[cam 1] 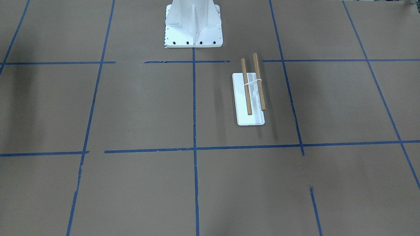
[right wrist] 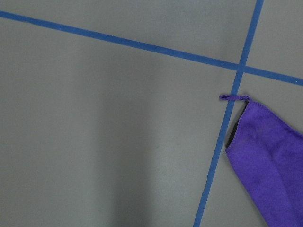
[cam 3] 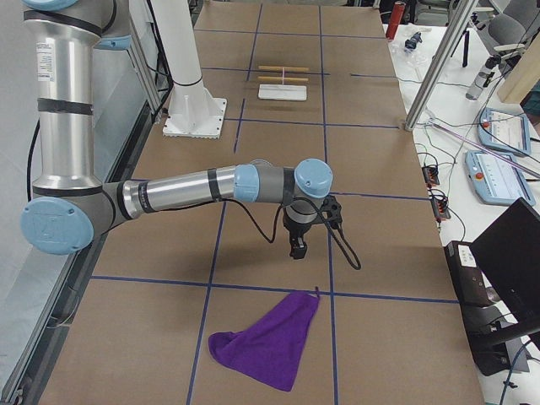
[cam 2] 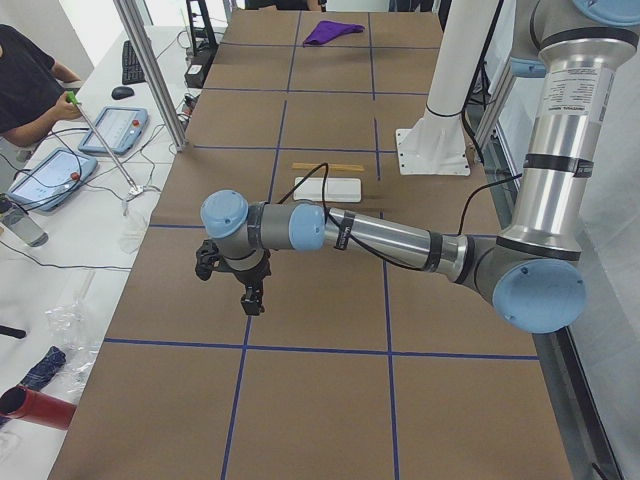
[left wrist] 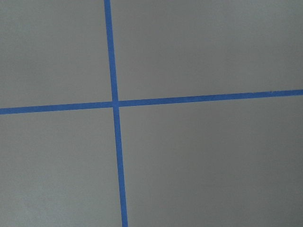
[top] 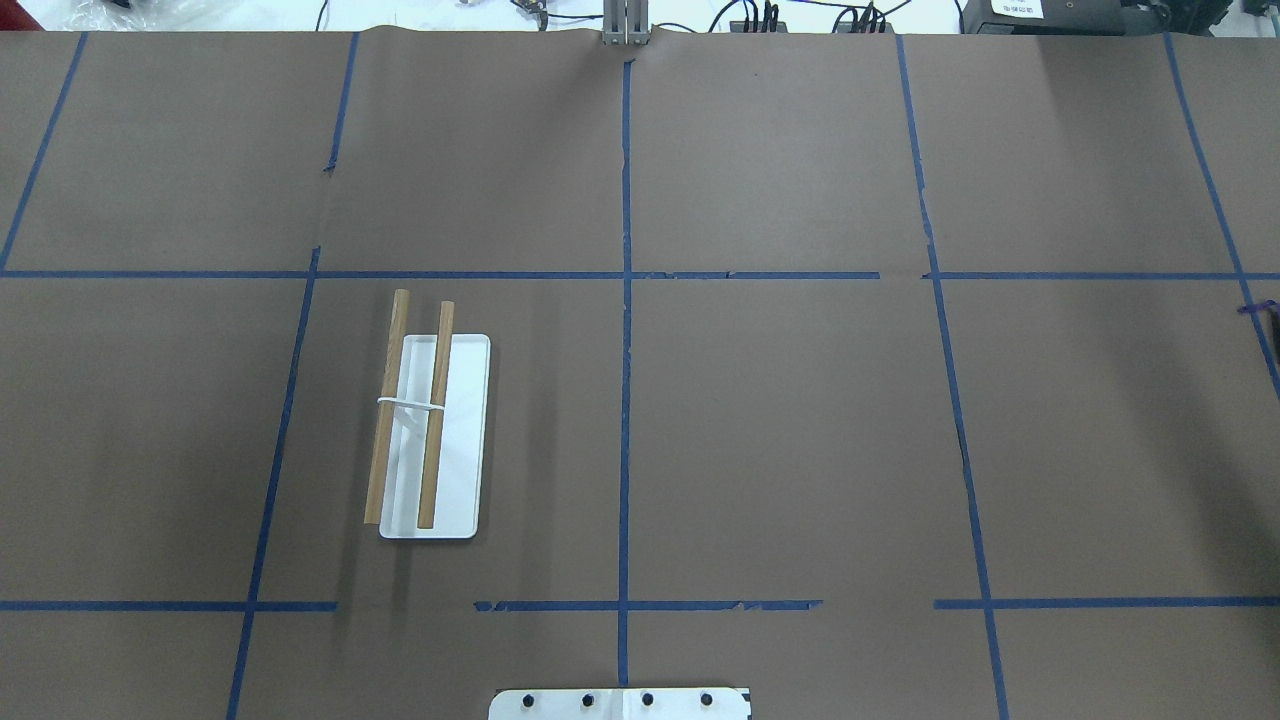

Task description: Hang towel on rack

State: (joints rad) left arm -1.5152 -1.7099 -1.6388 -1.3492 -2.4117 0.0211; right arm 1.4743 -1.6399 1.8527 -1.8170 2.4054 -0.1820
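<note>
The rack has a flat white base and two wooden dowels, and stands on the brown table on my left side; it also shows in the front view and both side views. The purple towel lies flat at the table's right end, its hanging loop on a blue tape line. My right gripper hangs above the table just short of the towel. My left gripper hangs over the table's left end, far from the rack. I cannot tell whether either is open or shut.
The large white bolted pedestal stands at the robot's side of the table. Aluminium posts rise at the far edge. An operator sits beyond it with tablets. Blue tape lines grid the table.
</note>
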